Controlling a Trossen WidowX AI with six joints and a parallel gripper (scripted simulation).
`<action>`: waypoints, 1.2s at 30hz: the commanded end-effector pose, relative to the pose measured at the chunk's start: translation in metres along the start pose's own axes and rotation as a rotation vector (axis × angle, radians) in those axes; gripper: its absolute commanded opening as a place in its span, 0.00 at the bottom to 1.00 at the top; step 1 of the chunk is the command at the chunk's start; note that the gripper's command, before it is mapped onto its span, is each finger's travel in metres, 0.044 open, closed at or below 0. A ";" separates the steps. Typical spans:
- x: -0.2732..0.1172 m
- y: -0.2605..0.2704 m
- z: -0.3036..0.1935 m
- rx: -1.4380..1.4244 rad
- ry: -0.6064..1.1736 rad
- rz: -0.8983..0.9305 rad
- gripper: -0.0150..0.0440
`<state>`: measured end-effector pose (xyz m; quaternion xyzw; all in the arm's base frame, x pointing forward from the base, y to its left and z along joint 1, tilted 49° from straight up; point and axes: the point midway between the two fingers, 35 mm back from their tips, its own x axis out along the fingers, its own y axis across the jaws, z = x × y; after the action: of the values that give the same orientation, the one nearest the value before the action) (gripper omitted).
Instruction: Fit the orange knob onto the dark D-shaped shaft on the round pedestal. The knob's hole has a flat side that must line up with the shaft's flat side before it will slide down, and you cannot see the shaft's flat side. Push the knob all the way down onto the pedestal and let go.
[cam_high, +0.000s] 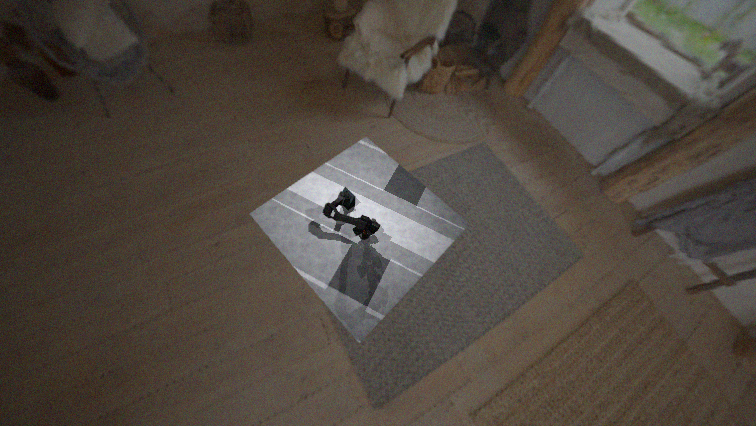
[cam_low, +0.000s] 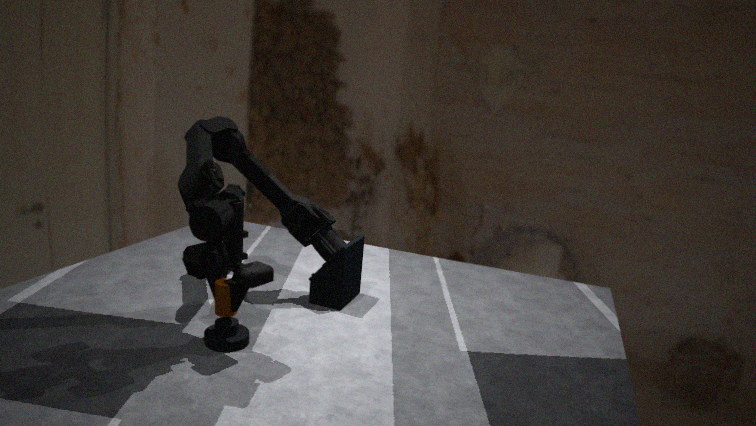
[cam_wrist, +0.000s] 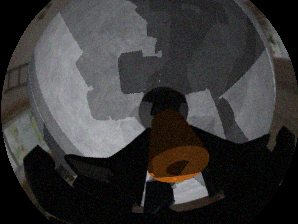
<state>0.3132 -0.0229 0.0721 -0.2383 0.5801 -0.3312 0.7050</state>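
The orange knob (cam_low: 223, 297) (cam_wrist: 175, 140) is upright between the two fingers of my gripper (cam_low: 226, 304) (cam_wrist: 169, 129), which is shut on it. In the exterior view, the knob's lower end is right over the dark shaft (cam_low: 226, 321), with part of the shaft showing below it. Whether they touch is too small to tell. The round dark pedestal (cam_low: 226, 338) (cam_wrist: 145, 112) stands on the table, clearly below the knob. In the wrist view the knob hides most of the shaft. The shaft's flat side is not visible. The top view does not show the knob clearly.
The arm's dark base block (cam_low: 338, 277) (cam_high: 346, 198) stands on the patterned grey table (cam_low: 428, 391) (cam_high: 365, 333), behind and right of the pedestal in the exterior view. Dark squares, pale stripes and arm shadows cross the table top.
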 end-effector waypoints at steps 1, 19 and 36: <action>0.001 0.001 0.000 -0.005 -0.003 -0.002 0.25; -0.004 0.003 0.001 0.204 -0.003 -0.001 0.25; 0.001 0.003 -0.001 0.204 -0.003 -0.001 0.25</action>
<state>0.3131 -0.0209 0.0698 -0.1675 0.5437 -0.3877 0.7252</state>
